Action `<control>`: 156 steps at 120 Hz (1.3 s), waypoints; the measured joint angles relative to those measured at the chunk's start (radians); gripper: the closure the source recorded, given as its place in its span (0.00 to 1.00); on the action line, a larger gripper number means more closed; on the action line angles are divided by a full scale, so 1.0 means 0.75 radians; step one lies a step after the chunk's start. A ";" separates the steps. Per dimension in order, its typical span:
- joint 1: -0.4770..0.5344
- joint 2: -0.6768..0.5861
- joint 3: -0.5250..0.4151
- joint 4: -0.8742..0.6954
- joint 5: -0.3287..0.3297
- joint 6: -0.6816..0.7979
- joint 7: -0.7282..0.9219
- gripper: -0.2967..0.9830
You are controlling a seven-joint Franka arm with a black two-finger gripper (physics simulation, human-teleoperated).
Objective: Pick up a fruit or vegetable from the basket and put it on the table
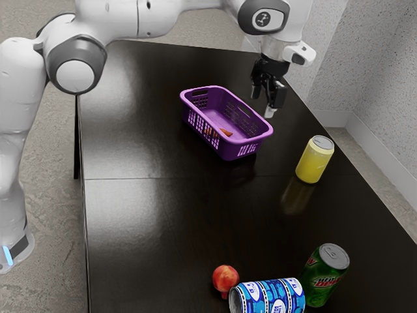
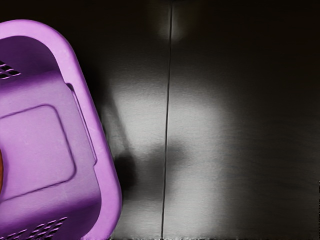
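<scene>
An orange, carrot-like vegetable lies in the upright purple basket on the dark, glossy table

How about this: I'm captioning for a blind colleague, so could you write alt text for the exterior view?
A white robot arm holds its open black claw above a dark table, beside a purple basket with an orange item inside. Nearer the camera are a standing yellow can, a standing green can, a blue-patterned can on its side and a red fruit.

A yellow can and green can stand, blue can lying.
</scene>
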 joint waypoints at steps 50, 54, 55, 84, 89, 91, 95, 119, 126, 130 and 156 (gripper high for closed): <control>-0.001 -0.002 0.003 0.003 -0.004 -0.022 -0.019 0.23; -0.001 -0.001 0.003 0.003 -0.004 -0.022 -0.018 0.23; 0.000 -0.001 0.003 0.003 -0.004 -0.022 -0.018 0.23; 0.001 0.001 0.056 0.001 -0.046 -0.018 0.007 0.23; 0.003 -0.001 0.073 0.001 -0.059 -0.018 0.014 0.23; 0.004 -0.001 0.078 0.001 -0.062 -0.018 0.018 0.23; 0.002 -0.002 0.091 0.001 -0.068 -0.020 0.026 0.23; 0.011 0.001 0.220 0.001 -0.037 -0.022 0.124 0.23; 0.031 0.014 0.245 0.001 -0.030 -0.013 0.163 0.23; 0.042 0.017 0.253 0.001 -0.027 -0.010 0.187 0.23; 0.063 0.027 0.261 -0.001 -0.049 -0.040 0.332 0.23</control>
